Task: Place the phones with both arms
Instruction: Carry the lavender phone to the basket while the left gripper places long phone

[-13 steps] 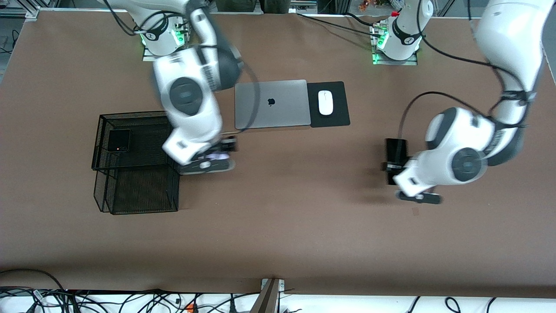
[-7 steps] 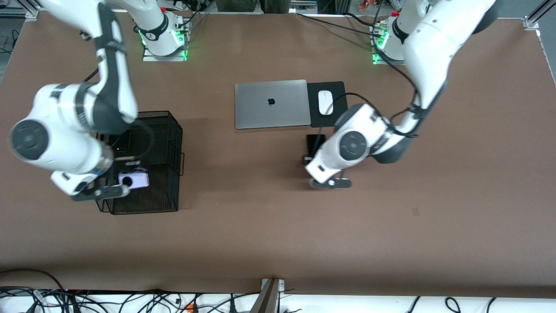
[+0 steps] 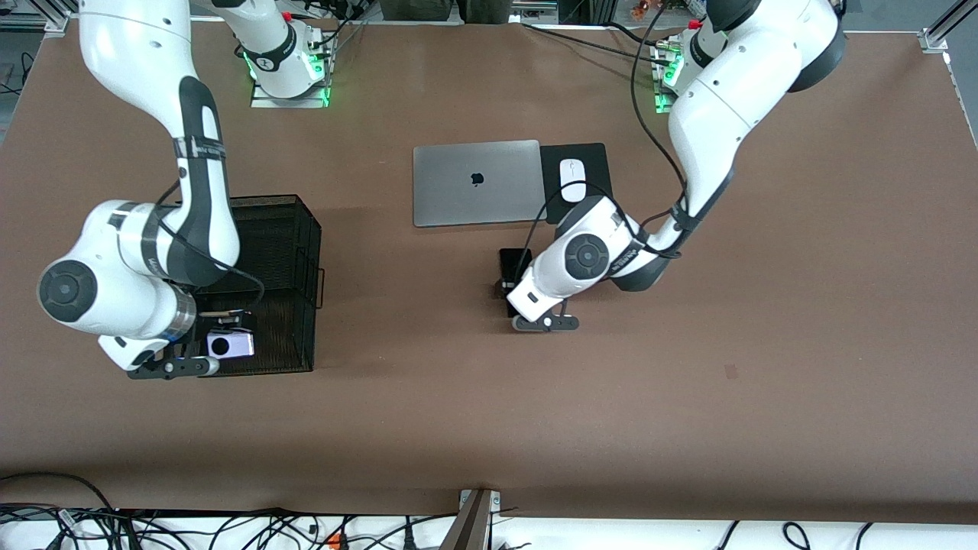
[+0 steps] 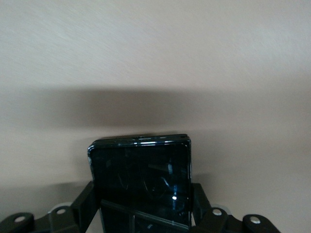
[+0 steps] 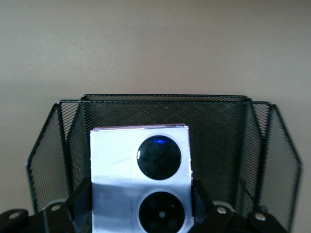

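Both arms are mid-carry, each with a phone in hand. The right pincer (image 3: 200, 351) is clamped on the lilac-white phone (image 3: 231, 345) and holds it over the lower, camera-side compartment of the black mesh basket (image 3: 302, 252), which sits at the right arm's end of the bench (image 3: 489, 412). The left pincer (image 3: 513, 299) is closed on the slim black phone (image 3: 515, 266) and holds it over bare bench near the middle, just on the camera side of the grey laptop (image 3: 477, 182) and the white mouse (image 3: 572, 180) on its black pad.

The step in hand looks like delivery. For the right arm, the next move probably calls for lowering the phone into the compartment and releasing it without catching the mesh rim. The left arm likely has to set its phone down on the bench near the laptop and let go.

The right wrist view shows the lilac-white phone (image 5: 140, 170) face-on, its two black circles plain, with the basket's walls (image 5: 223, 136) below it. The left wrist view shows the black phone's (image 4: 140, 179) glossy face pinched at both edges, only bench beneath. The front view alone shows how well apart the two arms stand. The other black phone, in the basket, is not visible in any view.
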### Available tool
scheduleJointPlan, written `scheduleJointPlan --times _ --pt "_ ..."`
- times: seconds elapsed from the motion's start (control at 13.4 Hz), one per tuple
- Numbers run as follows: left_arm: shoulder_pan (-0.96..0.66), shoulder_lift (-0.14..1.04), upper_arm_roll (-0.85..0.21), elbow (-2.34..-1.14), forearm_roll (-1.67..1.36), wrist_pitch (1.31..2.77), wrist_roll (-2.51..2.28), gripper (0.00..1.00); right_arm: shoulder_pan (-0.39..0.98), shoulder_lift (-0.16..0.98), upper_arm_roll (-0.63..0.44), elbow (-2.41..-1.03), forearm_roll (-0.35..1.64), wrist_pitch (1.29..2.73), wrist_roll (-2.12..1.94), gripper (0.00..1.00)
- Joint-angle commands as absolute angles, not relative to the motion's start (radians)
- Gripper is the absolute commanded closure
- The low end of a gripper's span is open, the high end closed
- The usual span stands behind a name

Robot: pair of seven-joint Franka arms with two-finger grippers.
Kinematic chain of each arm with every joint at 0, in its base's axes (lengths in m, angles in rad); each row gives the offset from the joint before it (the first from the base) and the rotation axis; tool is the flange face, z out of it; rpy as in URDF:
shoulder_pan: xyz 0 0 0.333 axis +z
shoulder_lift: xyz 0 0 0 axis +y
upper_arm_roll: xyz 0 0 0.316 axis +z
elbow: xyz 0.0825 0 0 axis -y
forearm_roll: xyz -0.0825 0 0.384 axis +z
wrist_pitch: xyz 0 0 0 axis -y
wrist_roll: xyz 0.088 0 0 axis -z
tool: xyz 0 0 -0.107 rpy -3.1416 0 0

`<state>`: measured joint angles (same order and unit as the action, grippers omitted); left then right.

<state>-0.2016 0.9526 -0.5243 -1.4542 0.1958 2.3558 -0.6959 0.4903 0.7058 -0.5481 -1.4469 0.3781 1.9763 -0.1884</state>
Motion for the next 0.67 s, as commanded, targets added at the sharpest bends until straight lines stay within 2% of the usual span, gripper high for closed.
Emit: scheduleJointPlan --times 0.0,0.07,0.3,0.37,0.45,0.52,0.6 --pt "-0.241 0.963 -0.503 -1.413 0.199 2.355 -0.672 0.11 0.488 0.735 -0.548 -1.462 0.419 2.006 -0.195 0.68" --pt "-0.241 0.965 -0.496 -1.413 0.213 2.377 -0.670 0.00 0.489 0.736 -0.548 -1.488 0.426 2.020 -0.195 0.68" --pt "-0.219 0.939 -0.494 -1.413 0.232 2.395 -0.675 0.00 0.489 0.750 -0.543 -1.542 0.428 2.066 -0.198 0.67" --pt "-0.212 0.918 -0.494 -1.414 0.230 2.381 -0.681 0.00 0.489 0.752 -0.543 -1.542 0.428 2.066 -0.192 0.50" --pt "-0.198 0.873 -0.492 -1.422 0.230 2.332 -0.680 0.00 0.489 0.752 -0.543 -1.537 0.428 2.065 -0.186 0.07" --pt "-0.177 0.829 -0.492 -1.417 0.233 2.224 -0.678 0.00 0.489 0.750 -0.543 -1.534 0.429 2.065 -0.186 0.00" --pt "-0.154 0.789 -0.494 -1.416 0.233 2.115 -0.661 0.00 0.489 0.747 -0.545 -1.531 0.442 2.063 -0.190 0.00"
